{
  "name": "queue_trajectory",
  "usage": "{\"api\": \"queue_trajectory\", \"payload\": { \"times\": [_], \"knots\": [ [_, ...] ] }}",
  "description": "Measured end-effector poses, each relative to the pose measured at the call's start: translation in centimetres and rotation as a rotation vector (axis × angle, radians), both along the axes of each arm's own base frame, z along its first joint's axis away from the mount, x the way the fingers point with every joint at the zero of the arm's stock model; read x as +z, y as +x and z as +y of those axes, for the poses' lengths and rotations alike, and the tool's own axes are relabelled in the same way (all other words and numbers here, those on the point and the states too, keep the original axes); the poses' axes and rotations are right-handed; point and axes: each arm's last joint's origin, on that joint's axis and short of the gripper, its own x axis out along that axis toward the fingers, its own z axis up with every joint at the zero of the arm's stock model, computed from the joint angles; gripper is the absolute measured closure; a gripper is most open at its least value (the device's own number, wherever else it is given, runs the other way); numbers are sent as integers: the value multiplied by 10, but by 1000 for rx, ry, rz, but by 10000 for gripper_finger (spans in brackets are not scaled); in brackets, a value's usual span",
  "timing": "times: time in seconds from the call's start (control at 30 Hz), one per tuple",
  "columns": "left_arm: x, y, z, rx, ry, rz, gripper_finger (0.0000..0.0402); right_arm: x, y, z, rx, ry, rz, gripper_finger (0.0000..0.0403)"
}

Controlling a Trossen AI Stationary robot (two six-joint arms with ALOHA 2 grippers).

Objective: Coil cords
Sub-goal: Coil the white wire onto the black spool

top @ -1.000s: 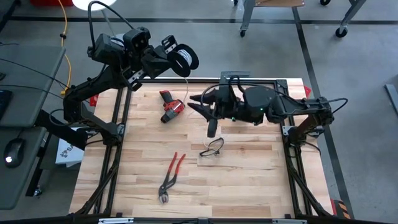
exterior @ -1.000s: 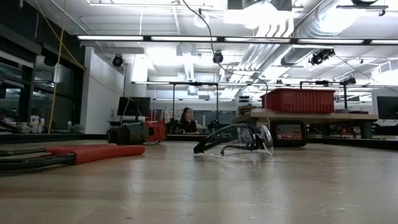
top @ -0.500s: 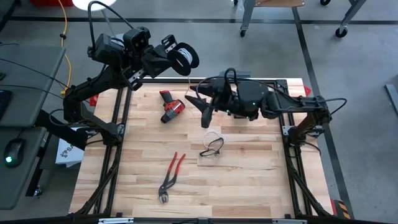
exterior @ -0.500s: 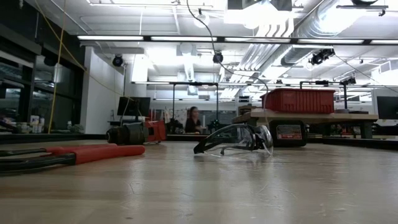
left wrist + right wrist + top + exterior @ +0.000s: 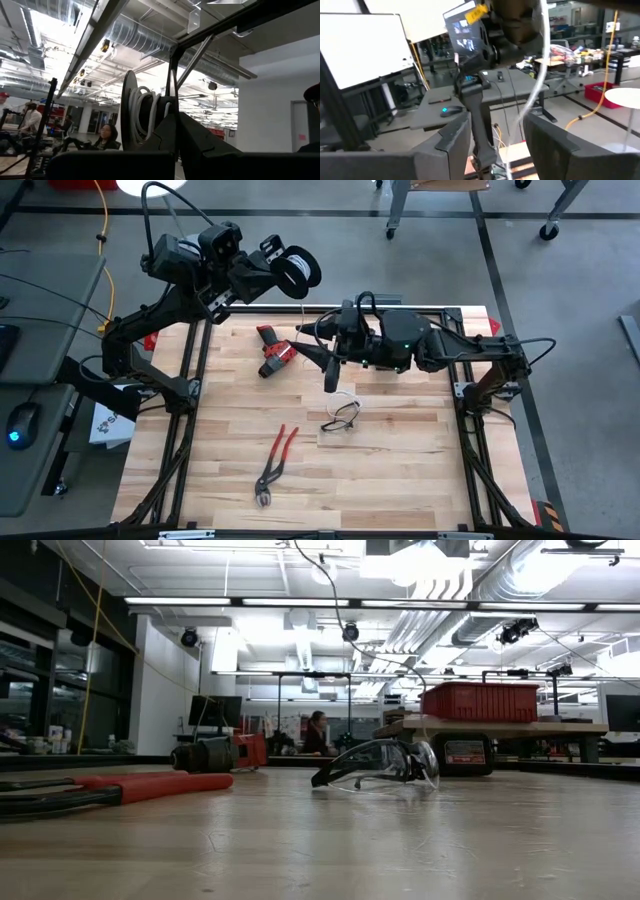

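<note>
A small black spool (image 5: pixel 297 272) with white cord wound on it (image 5: pixel 139 116) is held high over the table's far edge, just left of the middle, by my shut left gripper (image 5: pixel 275 268). From the spool the thin white cord (image 5: pixel 301 310) hangs down, and its slack end (image 5: pixel 347 395) lies on the table beside the safety glasses. My right gripper (image 5: pixel 318 352) hovers just right of the hanging cord, pointing level toward the left. It is open, and in the right wrist view the cord (image 5: pixel 536 95) runs down through the gap between its fingers. My left gripper holds the spool between its two fingers (image 5: pixel 172 137) at the flange side (image 5: pixel 162 117) nearest the wrist; the fingers cover the exact place. They slant upward from the table's left. The spool stands on edge, lifted well clear of the table. My right gripper: I cannot tell whether a finger touches the cord.
Clear safety glasses (image 5: pixel 340 418) lie mid-table, red-handled pliers (image 5: pixel 275 463) nearer the front, and a red and black drill (image 5: pixel 275 350) at the far left. The black frame rails (image 5: pixel 195 380) run along the table's sides.
My right gripper has shifted a little toward the table's left edge, closer to the hanging cord and the spool. The left gripper and the spool have kept still.
</note>
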Motion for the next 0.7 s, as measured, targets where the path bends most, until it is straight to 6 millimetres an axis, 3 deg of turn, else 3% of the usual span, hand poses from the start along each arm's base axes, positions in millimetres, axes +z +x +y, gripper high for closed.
{"api": "queue_trajectory", "payload": {
  "times": [0.3,0.47,0.6,0.7],
  "knots": [
    [0,0,0,5,-5,-1,401,3,0,1,32,-1,-26,264],
    [0,0,0,4,-9,0,402,4,0,1,31,-16,-34,315],
    [0,0,1,22,-15,-7,401,3,0,2,33,-13,-32,382],
    [2,-5,4,56,-24,1,402,4,-4,7,49,-12,-18,395]
  ]
}}
